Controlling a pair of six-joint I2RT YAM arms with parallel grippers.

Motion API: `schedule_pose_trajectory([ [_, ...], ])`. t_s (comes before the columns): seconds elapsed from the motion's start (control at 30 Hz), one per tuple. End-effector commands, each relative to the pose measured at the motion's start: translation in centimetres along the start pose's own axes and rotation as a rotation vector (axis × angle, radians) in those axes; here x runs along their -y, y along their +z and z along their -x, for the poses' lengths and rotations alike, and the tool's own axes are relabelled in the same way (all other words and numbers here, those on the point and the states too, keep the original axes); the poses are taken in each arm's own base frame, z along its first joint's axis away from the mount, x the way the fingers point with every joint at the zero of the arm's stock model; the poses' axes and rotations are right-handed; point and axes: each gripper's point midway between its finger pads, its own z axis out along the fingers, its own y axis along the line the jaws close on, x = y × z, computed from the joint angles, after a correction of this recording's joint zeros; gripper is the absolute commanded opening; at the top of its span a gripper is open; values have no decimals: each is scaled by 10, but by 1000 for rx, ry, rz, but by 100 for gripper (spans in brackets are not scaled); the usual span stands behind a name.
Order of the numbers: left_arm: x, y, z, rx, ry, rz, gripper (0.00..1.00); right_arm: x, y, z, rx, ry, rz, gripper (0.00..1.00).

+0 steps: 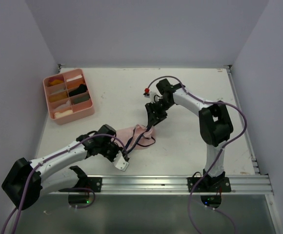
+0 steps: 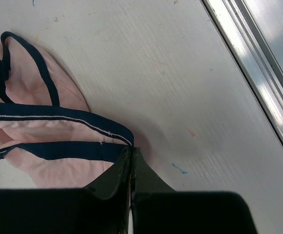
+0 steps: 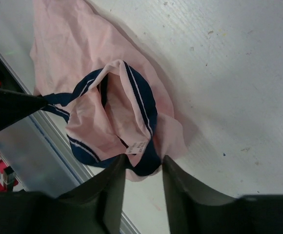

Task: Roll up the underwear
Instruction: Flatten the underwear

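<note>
The pale pink underwear [image 1: 135,133] with navy edging lies crumpled on the white table between the two arms. My left gripper [image 2: 131,151] is shut, pinching the end of the navy waistband [image 2: 58,113]. In the top view the left gripper [image 1: 126,152] sits at the garment's near-left edge. My right gripper [image 3: 144,168] reaches in from the far side, jaws apart, with a bunched fold of waistband and its white label [image 3: 137,146] between the fingertips. From above, the right gripper [image 1: 151,127] is at the cloth's right end. No olive-brown garment shows.
A pink compartment tray [image 1: 78,117] holding rolled items stands at the far left. A small red-topped object [image 1: 147,90] sits by the right arm's wrist. A metal rail [image 1: 180,181] runs along the near table edge, close to the cloth.
</note>
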Motion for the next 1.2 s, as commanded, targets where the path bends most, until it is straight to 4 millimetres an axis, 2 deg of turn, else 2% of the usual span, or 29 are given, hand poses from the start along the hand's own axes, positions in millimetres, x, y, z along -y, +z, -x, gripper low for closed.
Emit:
schedule_pose_trajectory([
  [0.0, -4, 0, 2, 6, 8, 26, 0, -5, -7, -3, 24, -121, 25, 36],
  [0.1, -6, -1, 2, 1, 2, 30, 0, -10, -7, -3, 34, -134, 50, 12],
  [0.2, -9, -2, 2, -4, -23, 41, 0, -14, -15, 3, 60, -150, 54, 0],
  [0.27, -13, -5, 0, -21, -43, 60, 0, -16, -23, 7, 85, -160, 58, 0],
  [0.3, -22, -9, 2, -21, -81, 94, 0, -13, -31, 11, 108, -149, 58, 0],
  [0.37, -35, -18, 6, -17, -140, 148, 0, -20, -54, 21, 167, -158, 89, 0],
  [0.4, -53, -31, 9, 1, -221, 213, 0, -17, -67, 25, 198, -151, 85, 0],
  [0.43, -64, -39, 13, 28, -262, 247, 0, -26, -88, 32, 254, -185, 89, 0],
  [0.47, -89, -61, 13, 45, -319, 333, 0, -29, -98, 35, 281, -202, 89, 0],
  [0.5, -105, -76, 14, 78, -434, 410, 0, -30, -112, 38, 322, -222, 79, 0],
  [0.53, -118, -90, 10, 81, -500, 480, 0, -39, -128, 38, 364, -258, 68, 0],
  [0.57, -128, -103, 9, 92, -550, 535, 0, -46, -137, 36, 386, -282, 81, 0],
  [0.6, -144, -127, 10, 125, -623, 638, 0, -49, -144, 36, 409, -311, 78, 0],
  [0.67, -151, -145, 16, 160, -654, 718, 0, -58, -155, 25, 436, -356, 63, 0],
  [0.7, -148, -152, 25, 202, -643, 741, 0, -61, -157, 22, 445, -401, 69, 0],
  [0.73, -143, -150, 31, 225, -623, 727, 0, -58, -153, 13, 436, -406, 60, 0],
  [0.77, -132, -142, 45, 281, -581, 657, 0, -57, -152, 8, 434, -414, 52, 0],
  [0.8, -112, -131, 44, 258, -544, 588, 0, -59, -150, -2, 415, -442, 62, 0],
  [0.87, -88, -109, 46, 246, -505, 479, 0, -54, -138, -26, 338, -459, 88, 0],
  [0.9, -62, -88, 37, 202, -483, 380, 0, -53, -132, -40, 294, -480, 112, 0],
  [0.93, -50, -77, 35, 190, -474, 332, 0, -50, -120, -57, 250, -459, 137, 0],
  [1.0, -18, -51, 36, 166, -403, 184, 0, -47, -104, -78, 183, -466, 160, 0],
  [1.03, -1, -38, 34, 158, -395, 117, 22, -42, -91, -96, 119, -455, 161, 0],
  [1.07, 12, -30, 38, 161, -360, 57, 33, -41, -84, -105, 80, -457, 162, 0],
  [1.1, 21, -25, 36, 150, -347, 10, 39, -42, -76, -116, 38, -471, 175, 0],
  [1.13, 19, -26, 39, 152, -336, 7, 44, -38, -69, -126, 9, -456, 188, 0],
  [1.17, 16, -28, 38, 141, -340, 12, 46, -40, -69, -124, 9, -453, 190, 0],
])
